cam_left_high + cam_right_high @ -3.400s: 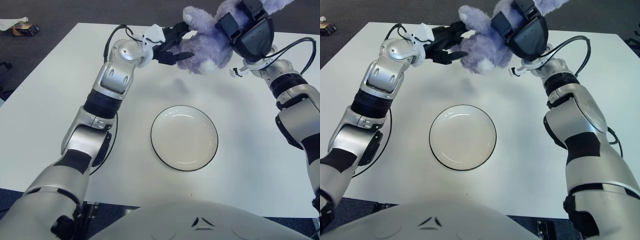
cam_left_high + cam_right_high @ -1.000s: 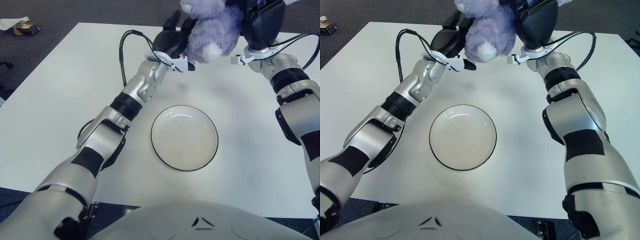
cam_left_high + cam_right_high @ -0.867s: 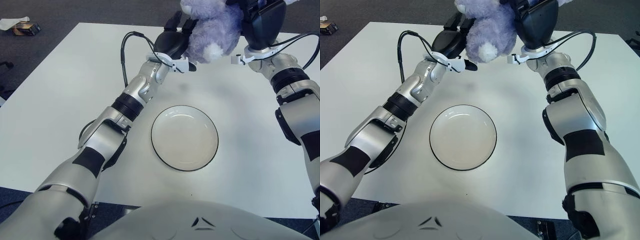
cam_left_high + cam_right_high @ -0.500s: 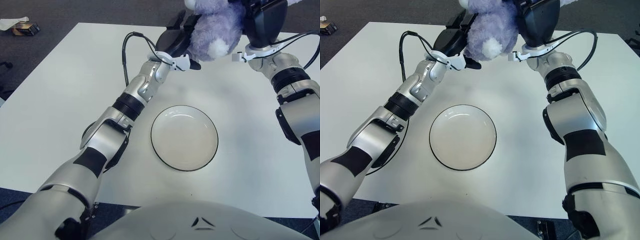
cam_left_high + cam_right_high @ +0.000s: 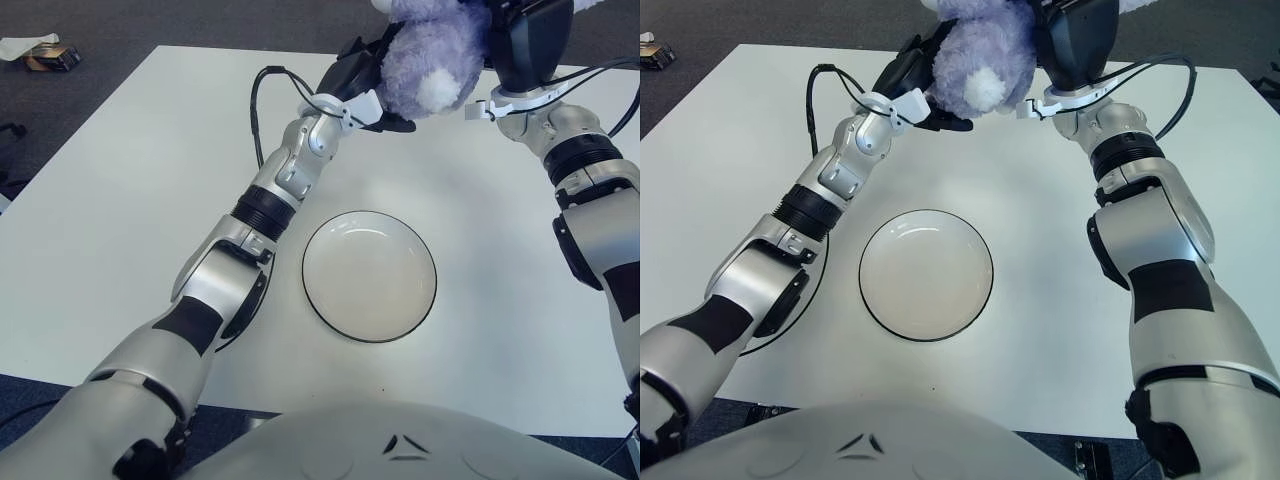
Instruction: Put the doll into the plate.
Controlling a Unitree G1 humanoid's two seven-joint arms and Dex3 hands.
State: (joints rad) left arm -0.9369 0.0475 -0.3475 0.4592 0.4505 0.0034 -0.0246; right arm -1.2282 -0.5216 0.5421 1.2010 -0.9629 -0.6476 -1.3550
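Doll: purple plush, held aloft above the far side of the worktop, clamped between both hands.
Left hand: pressed against the doll's left flank and underside, fingers still spread around it.
Right hand: gripping the doll from the right and above; finger contact is partly cut off at the picture's top edge, so the grip looks closed but is not fully seen.
Plate: empty, flat on the worktop, well nearer than the doll.
Key relation: the plate lies near and slightly left of the doll; the carry must come toward the robot and down.
Nearer arm: left.

Doll (between both hands) above table, behind plate.
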